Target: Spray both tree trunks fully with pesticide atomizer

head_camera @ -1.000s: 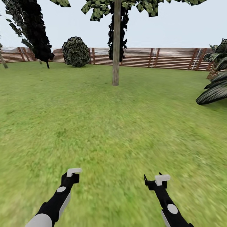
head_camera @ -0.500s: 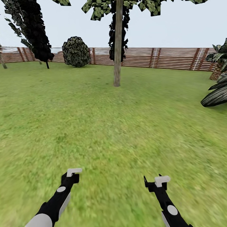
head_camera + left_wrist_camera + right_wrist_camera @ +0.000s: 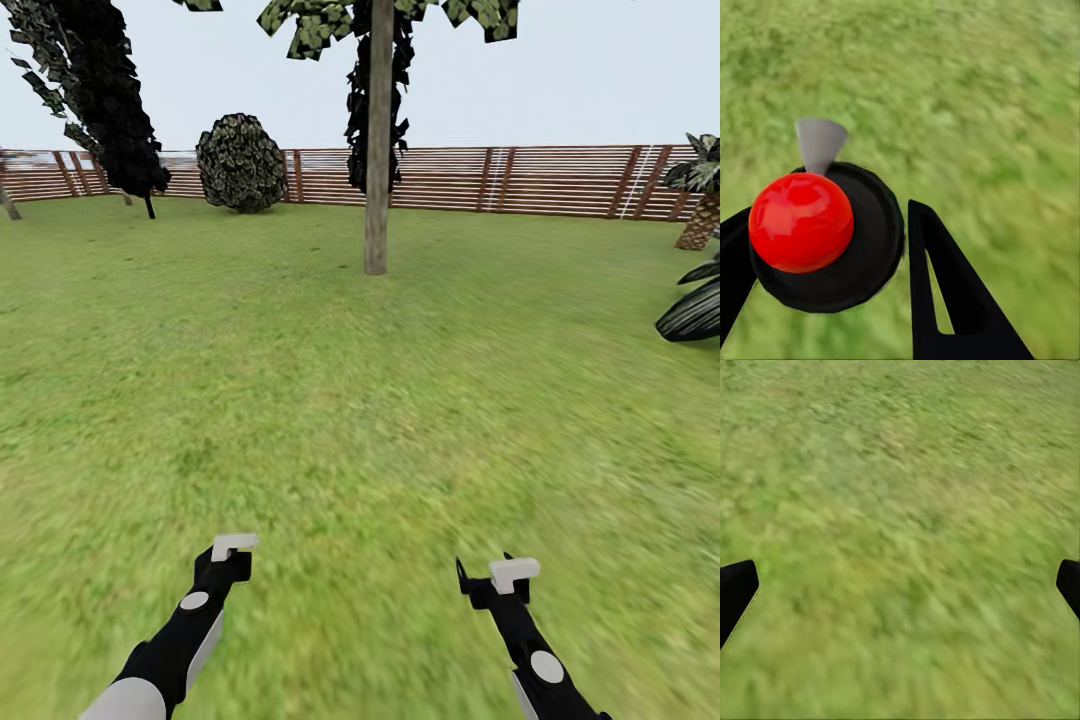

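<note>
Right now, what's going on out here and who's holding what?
The robot stands on the lawn facing a tree trunk some way ahead, with the wooden fence behind it. The left gripper is shut on the atomizer, a black body with a red ball top and a grey nozzle. The right gripper is open over bare grass, holding nothing. No bark looks sprayed from here.

A fenced garden under an open, pale sky.

A wide green lawn fills the frame; a brown slatted wooden fence runs across the top, with a tree trunk at upper centre, a round bush upper left and striped palm-like plants at right.
</note>
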Motion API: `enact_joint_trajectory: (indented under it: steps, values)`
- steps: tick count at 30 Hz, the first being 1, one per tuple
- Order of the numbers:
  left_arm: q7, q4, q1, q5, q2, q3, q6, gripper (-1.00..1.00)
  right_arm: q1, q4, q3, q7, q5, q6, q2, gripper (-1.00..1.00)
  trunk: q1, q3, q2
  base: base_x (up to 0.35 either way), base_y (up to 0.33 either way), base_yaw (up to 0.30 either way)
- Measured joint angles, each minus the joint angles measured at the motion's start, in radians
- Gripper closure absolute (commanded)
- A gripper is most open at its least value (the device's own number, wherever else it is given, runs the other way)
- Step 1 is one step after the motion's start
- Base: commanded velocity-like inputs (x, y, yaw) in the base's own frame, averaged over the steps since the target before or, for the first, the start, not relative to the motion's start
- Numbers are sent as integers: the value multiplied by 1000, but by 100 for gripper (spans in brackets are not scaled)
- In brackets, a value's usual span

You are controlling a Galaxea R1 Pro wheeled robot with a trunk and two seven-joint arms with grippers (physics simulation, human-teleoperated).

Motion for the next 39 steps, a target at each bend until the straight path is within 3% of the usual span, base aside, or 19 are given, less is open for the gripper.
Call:
enact_joint_trajectory:
  steps: [21, 39]
  values:
    - [0, 0, 0, -1, -1, -6, 0, 100, 0, 0, 0, 0, 0, 0, 0, -100, 0, 0, 0, 330, 73, -4]
    - [0, 1, 0, -1, -2, -6, 0, 100, 0, 0, 0, 0, 0, 0, 0, -100, 0, 0, 0, 332, 132, -235]
